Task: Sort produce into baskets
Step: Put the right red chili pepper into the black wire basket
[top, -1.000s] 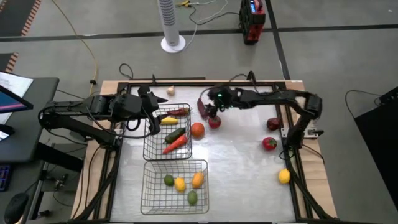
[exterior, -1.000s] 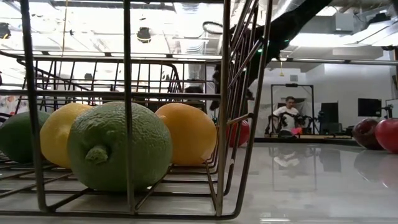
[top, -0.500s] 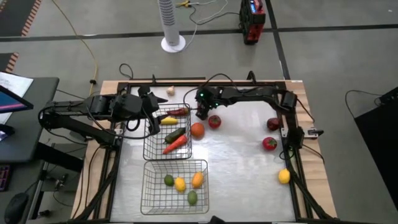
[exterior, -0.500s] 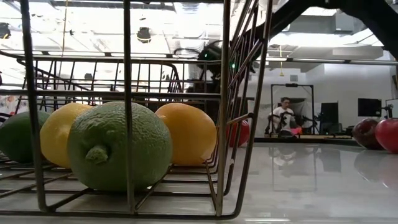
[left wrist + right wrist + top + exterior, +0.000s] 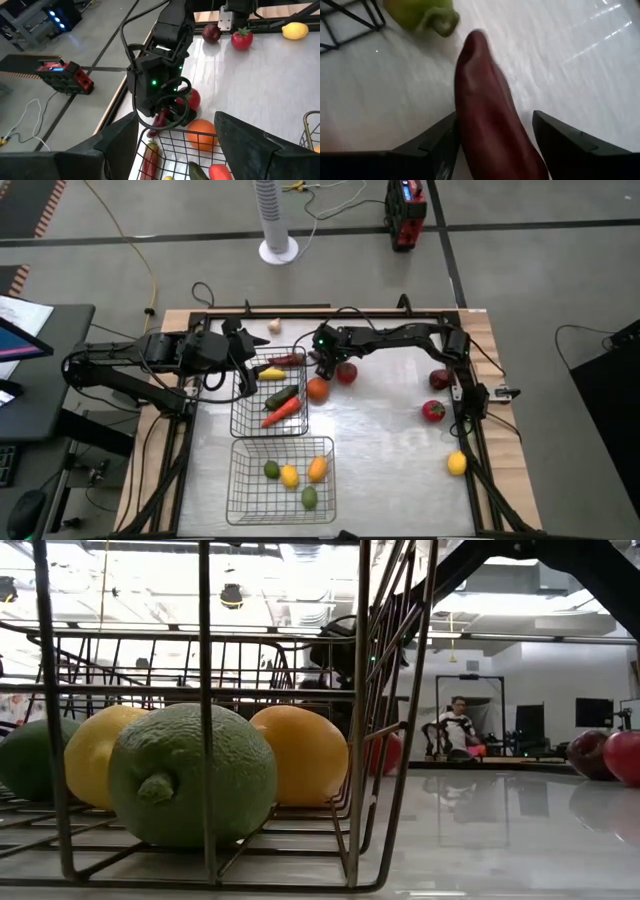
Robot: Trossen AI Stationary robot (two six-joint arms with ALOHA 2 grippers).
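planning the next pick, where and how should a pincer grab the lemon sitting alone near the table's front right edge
Take the lemon across its short middle, coming straight down from above. It lies on its side with pointed ends, so its belly gives flatter, steadier contact. Nothing crowds it; the tomato sits well apart, and the right pincer is closing on a dark red piece.

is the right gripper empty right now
Yes, the right gripper is still closing on a dark red eggplant that lies between its fingers on the table.

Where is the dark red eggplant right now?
The eggplant lies between the right gripper fingers, at the far basket right edge, beside the orange fruit.
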